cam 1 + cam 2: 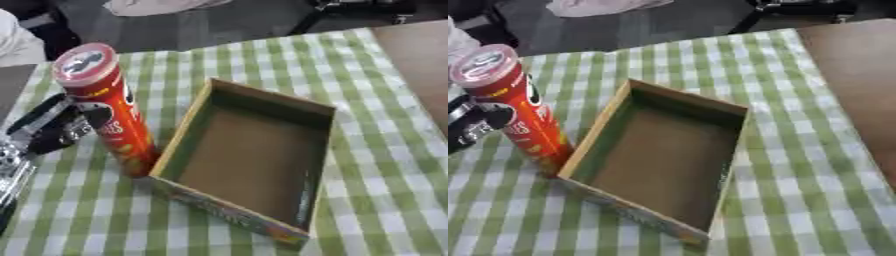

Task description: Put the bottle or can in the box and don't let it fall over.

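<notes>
Glossy red can (109, 107); matt, seemingly cardboard box (248, 150); checked cloth (385, 165).

The left hand (54, 127) is cut off by the left edge in both views, more so in the right eye view, and the contact between its fingers and the red crisp can (107, 105) cannot be judged. The can's printed lettering is blurred. The can's foot sits behind the near-left wall of the cardboard box (188, 130). The pattern on the box's outer front wall is unreadable.
</notes>
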`<state>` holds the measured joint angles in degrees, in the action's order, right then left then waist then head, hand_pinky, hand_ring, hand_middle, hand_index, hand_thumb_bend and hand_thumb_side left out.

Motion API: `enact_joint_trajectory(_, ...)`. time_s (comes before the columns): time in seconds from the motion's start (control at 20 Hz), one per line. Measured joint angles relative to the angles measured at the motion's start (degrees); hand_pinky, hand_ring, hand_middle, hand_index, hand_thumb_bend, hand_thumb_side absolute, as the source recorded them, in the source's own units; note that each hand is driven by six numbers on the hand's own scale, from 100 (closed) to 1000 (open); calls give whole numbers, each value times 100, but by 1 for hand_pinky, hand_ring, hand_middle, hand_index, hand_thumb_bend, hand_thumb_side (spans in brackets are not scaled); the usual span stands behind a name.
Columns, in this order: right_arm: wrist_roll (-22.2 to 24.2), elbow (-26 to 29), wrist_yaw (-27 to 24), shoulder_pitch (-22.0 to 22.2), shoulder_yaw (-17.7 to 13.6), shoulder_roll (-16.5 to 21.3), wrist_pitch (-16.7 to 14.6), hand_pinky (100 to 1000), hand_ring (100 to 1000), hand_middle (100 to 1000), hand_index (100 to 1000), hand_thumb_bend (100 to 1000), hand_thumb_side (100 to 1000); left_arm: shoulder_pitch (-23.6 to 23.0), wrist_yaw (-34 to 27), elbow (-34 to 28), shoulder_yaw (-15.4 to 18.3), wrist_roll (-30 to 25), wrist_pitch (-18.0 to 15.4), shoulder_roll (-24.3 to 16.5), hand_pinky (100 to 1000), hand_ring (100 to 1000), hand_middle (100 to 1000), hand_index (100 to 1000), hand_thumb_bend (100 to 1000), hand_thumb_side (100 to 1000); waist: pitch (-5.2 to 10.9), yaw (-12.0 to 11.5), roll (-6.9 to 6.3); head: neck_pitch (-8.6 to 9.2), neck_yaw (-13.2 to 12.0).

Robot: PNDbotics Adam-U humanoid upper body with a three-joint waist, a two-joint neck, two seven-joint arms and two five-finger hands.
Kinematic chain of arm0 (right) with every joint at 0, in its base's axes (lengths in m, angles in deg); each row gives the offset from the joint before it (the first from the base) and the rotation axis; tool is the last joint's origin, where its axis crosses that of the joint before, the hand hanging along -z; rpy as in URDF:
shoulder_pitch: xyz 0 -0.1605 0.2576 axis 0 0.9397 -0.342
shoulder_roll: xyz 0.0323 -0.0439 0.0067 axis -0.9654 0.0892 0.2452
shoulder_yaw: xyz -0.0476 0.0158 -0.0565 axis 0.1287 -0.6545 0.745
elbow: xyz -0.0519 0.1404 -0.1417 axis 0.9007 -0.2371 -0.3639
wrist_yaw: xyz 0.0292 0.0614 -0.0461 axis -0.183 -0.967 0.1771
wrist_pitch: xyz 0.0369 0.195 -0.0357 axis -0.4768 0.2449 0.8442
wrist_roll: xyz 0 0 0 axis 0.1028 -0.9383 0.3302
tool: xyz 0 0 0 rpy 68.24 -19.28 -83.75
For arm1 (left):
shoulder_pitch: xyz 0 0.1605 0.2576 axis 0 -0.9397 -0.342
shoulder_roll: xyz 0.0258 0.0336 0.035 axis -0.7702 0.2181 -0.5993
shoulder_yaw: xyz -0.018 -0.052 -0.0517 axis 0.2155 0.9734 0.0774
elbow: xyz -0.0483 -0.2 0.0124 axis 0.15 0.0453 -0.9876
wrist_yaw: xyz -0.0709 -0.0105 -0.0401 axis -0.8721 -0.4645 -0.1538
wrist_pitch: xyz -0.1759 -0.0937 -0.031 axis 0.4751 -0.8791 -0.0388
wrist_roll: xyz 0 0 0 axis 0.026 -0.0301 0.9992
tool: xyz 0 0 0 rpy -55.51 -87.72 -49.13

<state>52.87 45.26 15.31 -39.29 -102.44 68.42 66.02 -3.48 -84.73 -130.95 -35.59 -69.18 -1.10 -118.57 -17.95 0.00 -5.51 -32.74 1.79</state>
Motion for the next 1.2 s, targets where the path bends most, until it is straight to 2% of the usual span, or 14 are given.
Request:
enact_joint_trajectory(0.15,1,0,0,0,0,0,1,1000,1000,1000,1000,403,344,-11,62,-24,0,50,-6,0,1000,1000,1000,870,359,751,0,-1,0,2,0)
enact_joint_trajectory(0.5,8,-5,0,-4,0,0,8,1000,1000,1000,1000,402,345,-25,85,-34,-17,239,-30,20,1000,1000,1000,827,301,651,-1,0,0,15,-1)
enact_joint_trajectory(1.15,11,-36,0,-30,0,-4,13,1000,1000,1000,1000,401,347,-39,-246,-67,-104,273,-76,209,1000,997,1000,795,265,623,-7,4,2,15,-8)
enact_joint_trajectory(1.2,11,-37,0,-31,0,-4,14,1000,1000,1000,1000,400,347,-39,-261,-67,-104,270,-73,209,1000,912,1000,650,169,497,-7,4,2,15,-8)
